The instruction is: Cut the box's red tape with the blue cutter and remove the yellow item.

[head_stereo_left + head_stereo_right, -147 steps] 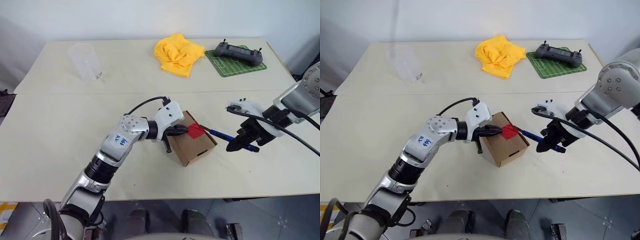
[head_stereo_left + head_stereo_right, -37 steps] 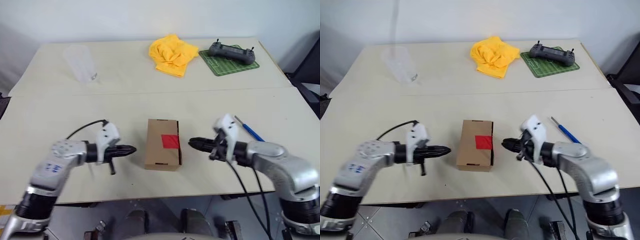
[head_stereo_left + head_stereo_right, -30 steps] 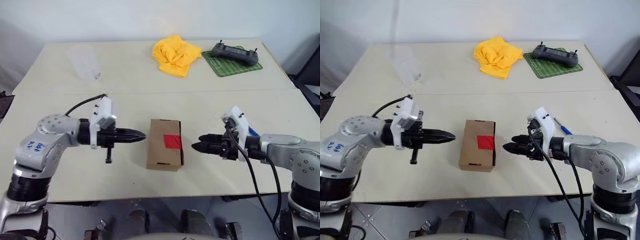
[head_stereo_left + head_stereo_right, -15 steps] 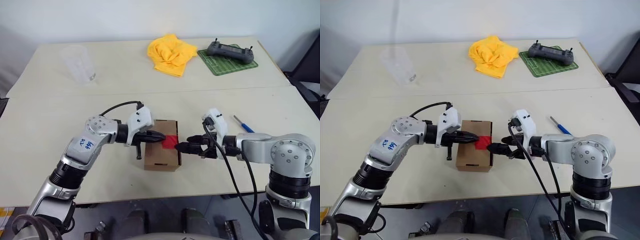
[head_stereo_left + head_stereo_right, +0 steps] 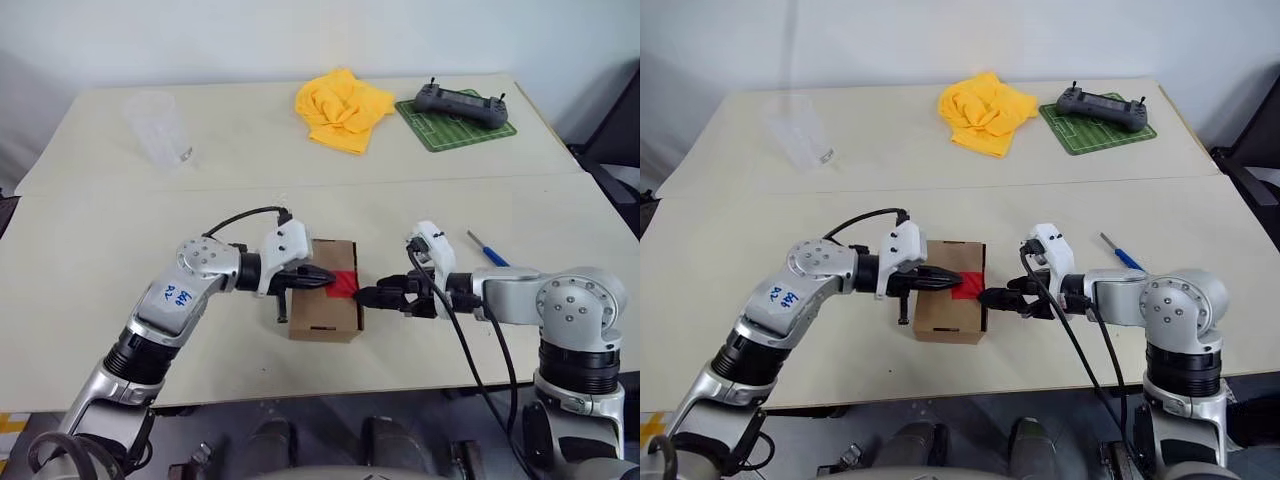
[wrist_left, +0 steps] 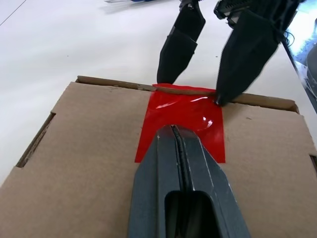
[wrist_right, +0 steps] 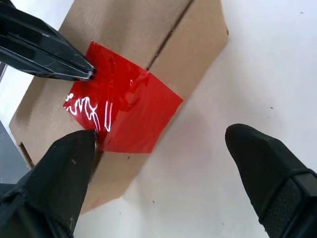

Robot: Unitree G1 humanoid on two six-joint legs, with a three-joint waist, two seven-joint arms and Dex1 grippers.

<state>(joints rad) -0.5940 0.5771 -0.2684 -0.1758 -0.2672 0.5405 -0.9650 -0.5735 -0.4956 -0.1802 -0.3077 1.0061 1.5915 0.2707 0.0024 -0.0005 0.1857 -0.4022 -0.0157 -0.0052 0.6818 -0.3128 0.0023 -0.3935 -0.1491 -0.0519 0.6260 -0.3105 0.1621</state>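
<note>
From the head views the box (image 5: pixel 325 303) is sitting on the near half of the pale bench (image 5: pixel 90 260), lying flat with its long side running near to far, and the two arms are coming in on it from either side. The left tool (image 5: pixel 322 279) is reaching in from the left with its fingers pressed together into one black point, and the left wrist view is showing what the head views cannot: that point is resting right on the red tape (image 6: pixel 182 121), which is wrapping over the box's right edge. In that same view the right tool's two fingers (image 6: pixel 181 45) are standing apart just past that edge, one tip touching the corner of the tape. The right wrist view is looking the other way along the right tool (image 7: pixel 163 148), fingers spread wide, one on the box at the tape's near edge and the other over bare bench to the right, and it is showing the tape folding down the side wall and shining with glare. The blue cutter (image 5: pixel 490 251) is lying on the bench just beyond the right arm, its long axis slanting from far-left to near-right. Along the far side a clear plastic cup (image 5: pixel 156 127) is standing at the left, a crumpled yellow cloth (image 5: pixel 343 106) is lying in the middle, and a black controller (image 5: pixel 462 98) is resting on a green mat (image 5: pixel 454 125) at the right. A pale wall is rising behind the bench.
</note>
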